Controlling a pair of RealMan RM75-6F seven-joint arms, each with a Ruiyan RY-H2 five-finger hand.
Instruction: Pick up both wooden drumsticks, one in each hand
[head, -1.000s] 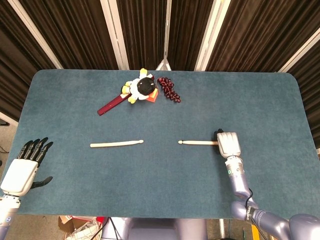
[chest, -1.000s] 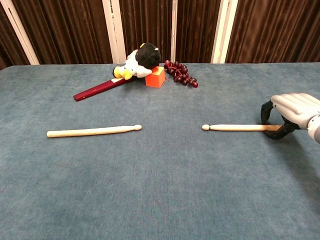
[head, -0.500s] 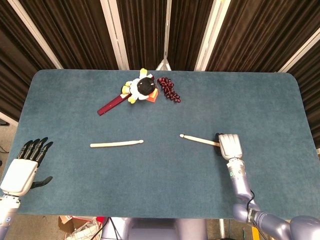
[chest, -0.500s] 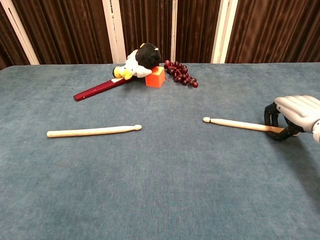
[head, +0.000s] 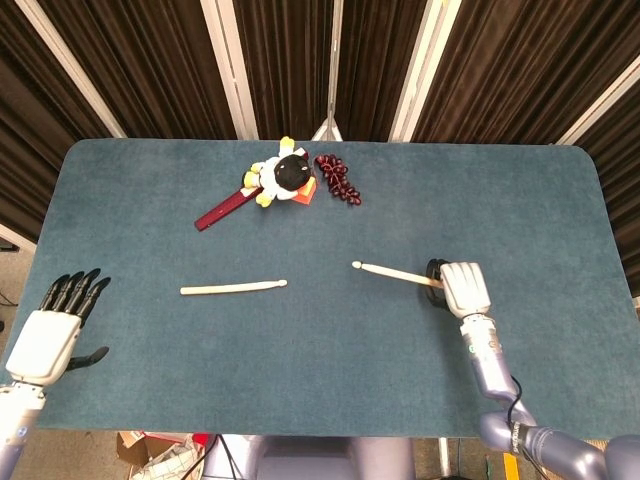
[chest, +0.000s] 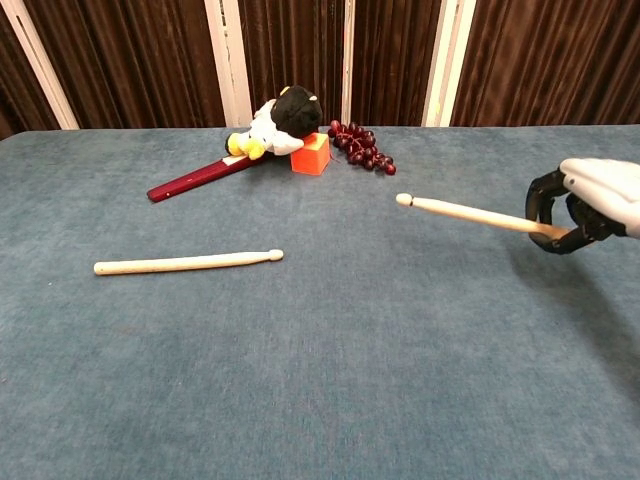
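My right hand (head: 462, 288) (chest: 590, 205) grips the butt of one wooden drumstick (head: 392, 272) (chest: 465, 214) and holds it above the blue table, tip pointing left and slightly up. The other drumstick (head: 233, 288) (chest: 187, 263) lies flat on the cloth at centre left, its tip to the right. My left hand (head: 55, 330) hovers at the table's near left corner with its fingers spread, holding nothing, well to the left of that stick. The chest view does not show the left hand.
At the back of the table (head: 560, 200) lie a plush penguin (head: 283, 176) (chest: 280, 118), an orange block (chest: 311, 154), a bunch of dark red grapes (head: 338, 180) (chest: 362, 148) and a dark red stick (head: 222, 211) (chest: 195, 178). Dark curtains hang behind.
My right hand has lifted its drumstick off the table; the tip has risen and swung toward the back. The left hand has barely shifted, and the other drumstick has not moved.
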